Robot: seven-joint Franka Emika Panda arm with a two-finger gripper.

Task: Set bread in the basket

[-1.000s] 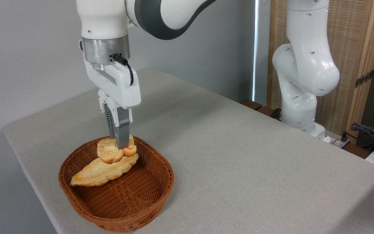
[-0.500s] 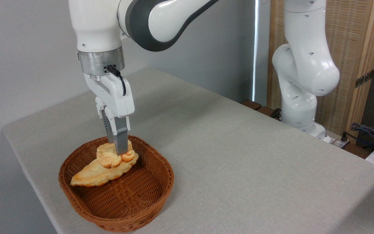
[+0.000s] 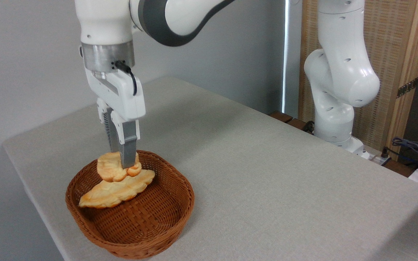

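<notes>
The two grey fingers (image 3: 128, 152) of the gripper (image 3: 121, 163) point straight down and are opening around the small round golden-orange lobed bun (image 3: 111, 167) near its right edge; the nearer finger covers part of the bun, and the farther one shows only as a ribbed strip behind it. The bun sits between the fingers over the back left part of the round brown woven wicker basket (image 3: 136, 232), its paler upper face tipped slightly toward the camera. Its underside is just above, or touching, the long pale braided leaf-shaped loaf (image 3: 116, 190); which of the two cannot be told from this angle. That loaf lies inside the basket, slanting from the front left wall up toward the back, with its pointed tip against the left wall. The right and front parts of the basket floor are bare weave.

The basket stands near the front left corner of the light grey cloth-covered surface (image 3: 267, 174). Above the fingers rise the white gripper body, a silver wrist ring with a short black cable, and the white and grey arm (image 3: 180, 14), which runs off to the upper right. The arm's white base column (image 3: 339, 90) stands beyond the far right edge of the surface, before a wood-framed woven panel (image 3: 397, 54).
</notes>
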